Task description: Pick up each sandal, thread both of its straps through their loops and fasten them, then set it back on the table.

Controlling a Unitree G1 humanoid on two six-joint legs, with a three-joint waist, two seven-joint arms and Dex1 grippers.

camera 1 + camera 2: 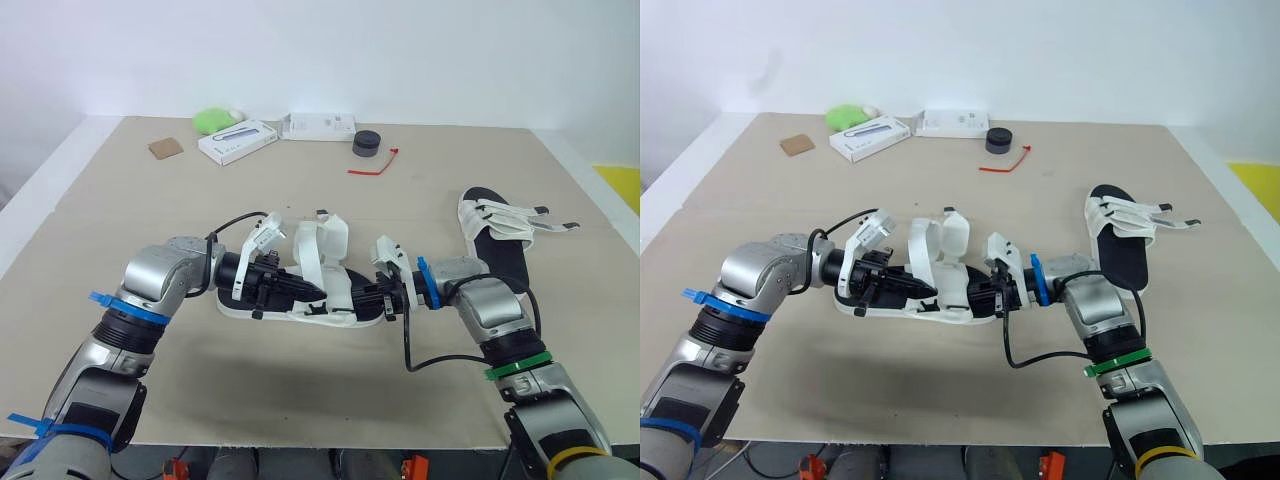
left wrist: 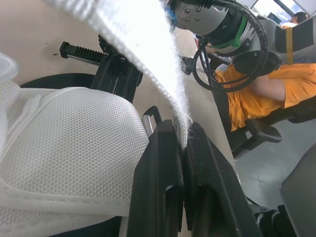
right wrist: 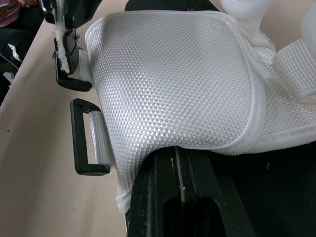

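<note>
Left fingers pinch shut on the white strap of the near sandal, right fingers clamp its mesh flap, the other sandal lies apart on the bench.

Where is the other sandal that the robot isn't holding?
The second sandal lies on the table on the robot's right in the head views, apart from the held sandal.
</note>
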